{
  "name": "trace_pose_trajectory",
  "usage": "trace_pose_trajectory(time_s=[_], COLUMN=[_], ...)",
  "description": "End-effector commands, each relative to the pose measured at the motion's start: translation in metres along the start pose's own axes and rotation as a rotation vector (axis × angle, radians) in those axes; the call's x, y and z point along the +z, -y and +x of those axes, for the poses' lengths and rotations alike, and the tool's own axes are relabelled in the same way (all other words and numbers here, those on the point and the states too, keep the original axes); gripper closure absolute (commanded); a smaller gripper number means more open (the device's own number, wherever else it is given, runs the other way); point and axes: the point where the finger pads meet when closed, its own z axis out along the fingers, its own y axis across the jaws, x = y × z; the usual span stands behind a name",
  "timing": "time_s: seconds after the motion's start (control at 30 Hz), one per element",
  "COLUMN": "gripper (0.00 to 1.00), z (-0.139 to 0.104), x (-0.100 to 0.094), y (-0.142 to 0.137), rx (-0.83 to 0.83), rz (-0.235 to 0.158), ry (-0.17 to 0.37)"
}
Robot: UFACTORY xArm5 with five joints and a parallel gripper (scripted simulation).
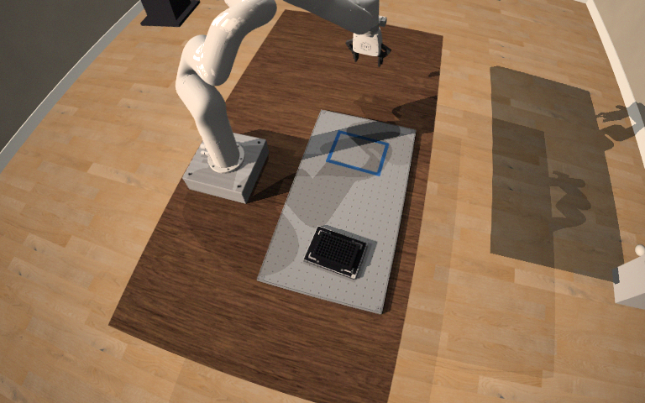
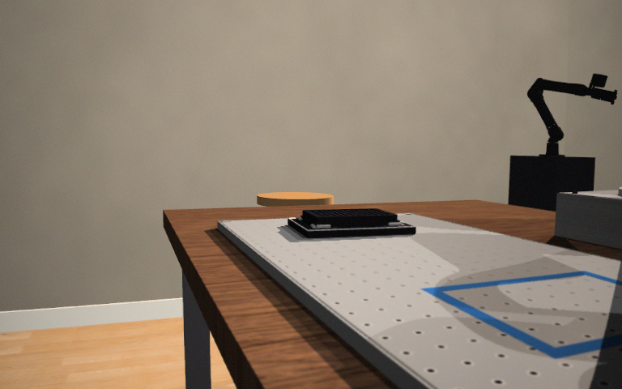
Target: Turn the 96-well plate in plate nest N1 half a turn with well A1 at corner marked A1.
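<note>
A wooden table (image 1: 199,265) is carrying a grey perforated board (image 1: 304,265). The 96-well plate (image 1: 336,249) is sitting in the plate nest N1 (image 1: 370,246), likely awaiting pickup. The gripper (image 1: 367,59) is hanging over the table's far end, fingers spread wide, holding nothing. No legible writing is showing.
</note>
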Motion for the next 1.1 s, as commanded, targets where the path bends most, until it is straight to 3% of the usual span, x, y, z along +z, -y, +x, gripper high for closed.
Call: trace_pose_trajectory(time_s=[0.0,0.23,0.37,0.7,0.9,1.07], gripper=[0.0,0.0,0.0,0.0,0.0,0.0], z=[-0.018,-0.024,-0.038,-0.065,-0.08,-0.1], x=[-0.015,-0.019,-0.027,-0.042,-0.051,-0.061], y=[-0.02,-0.026,-0.038,-0.059,-0.068,-0.08], rx=[0.039,0.039,0.171,0.176,0.308,0.312], rz=[-0.008,-0.008,-0.01,-0.011,-0.013,-0.014], ry=[0.003,0.003,0.021,0.022,0.038,0.039])
